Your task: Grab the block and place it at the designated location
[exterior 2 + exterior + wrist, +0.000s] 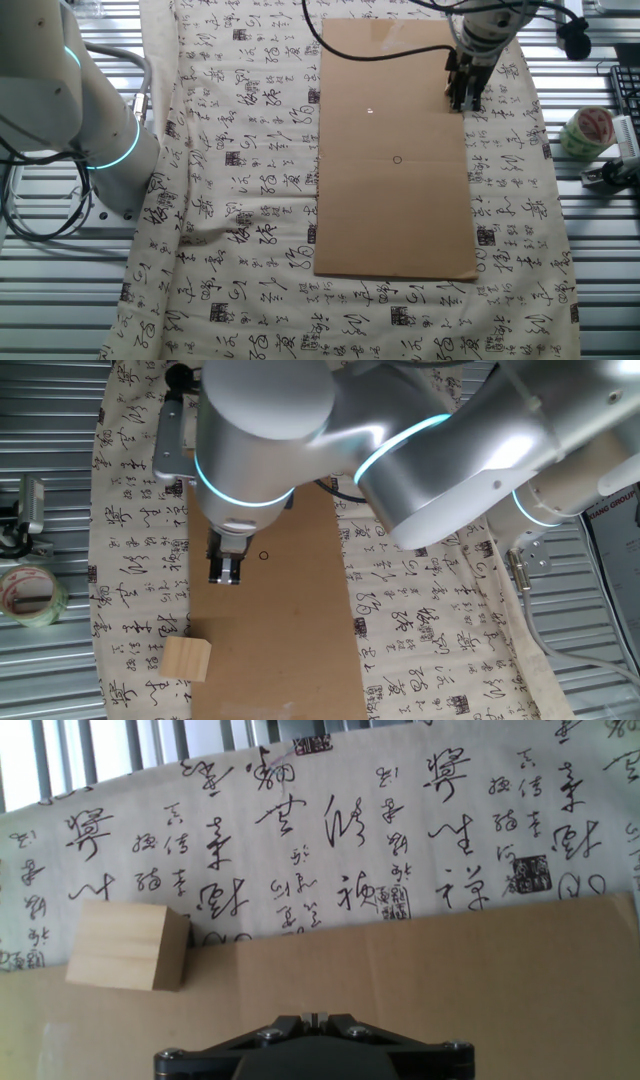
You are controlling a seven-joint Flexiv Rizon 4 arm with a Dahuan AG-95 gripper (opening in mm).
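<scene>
The gripper (225,572) hangs clenched and empty over the cardboard (285,620). The block (187,658) sits at the cardboard's edge, apart from the ring (264,555), toward the surface's (430,650) edge.

block (187,658) at cardboard sheet (290,650) edge — on cloth (130,560) | ring (264,555) mid-sheet — gripper (225,572) just beside

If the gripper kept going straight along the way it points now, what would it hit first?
Most likely the bare cardboard sheet directly under the gripper, which points down at it. The block sits off to one side at the sheet's edge, and the ring mark lies to the other side, so neither looks in line, though depth is hard to judge.
</scene>
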